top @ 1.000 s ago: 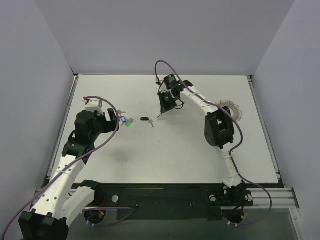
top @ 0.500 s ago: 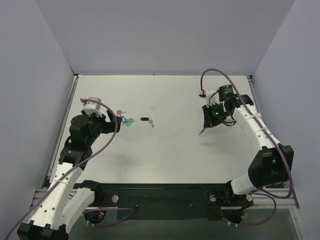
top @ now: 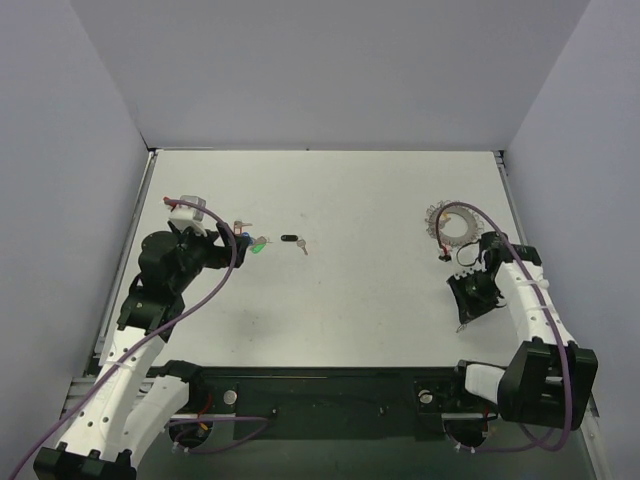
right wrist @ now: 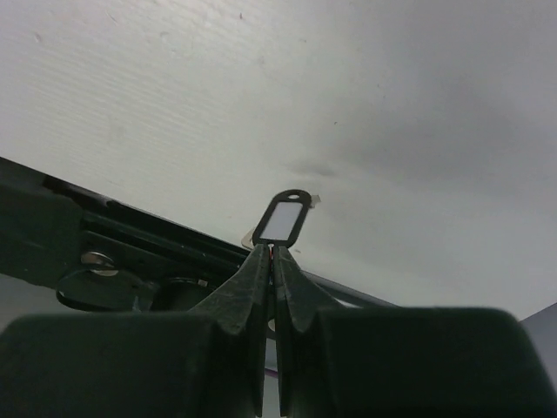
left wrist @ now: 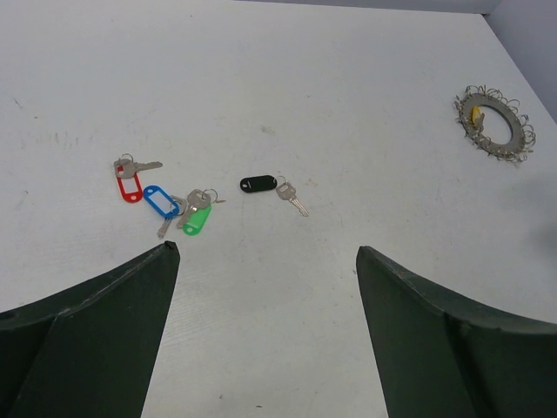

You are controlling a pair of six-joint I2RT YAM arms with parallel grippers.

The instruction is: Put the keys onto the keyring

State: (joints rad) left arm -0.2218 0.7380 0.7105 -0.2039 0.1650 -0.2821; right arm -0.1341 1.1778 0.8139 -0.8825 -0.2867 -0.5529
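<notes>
The keyring (top: 441,216), a silver loop fringed with small rings, lies at the right back of the table, also seen as the keyring (left wrist: 513,139) with a yellow tag (left wrist: 475,115) on it. Keys with red (left wrist: 128,185), blue (left wrist: 160,200), green (left wrist: 198,218) and black (left wrist: 258,184) tags lie at the left. My left gripper (left wrist: 268,252) hovers open just short of them. Low near the table's front edge, in front of the keyring, my right gripper (top: 463,318) is shut on a black-rimmed key tag (right wrist: 283,218) that sticks out past its tips.
The dark front rail (top: 330,385) with the arm bases runs along the near edge, close under the right gripper. Grey walls enclose the table on three sides. The purple cable (top: 470,212) of the right arm loops over the keyring.
The right arm has swung from the table's middle back to the right and down toward the front edge, uncovering the keyring. The left arm has drawn back slightly.
</notes>
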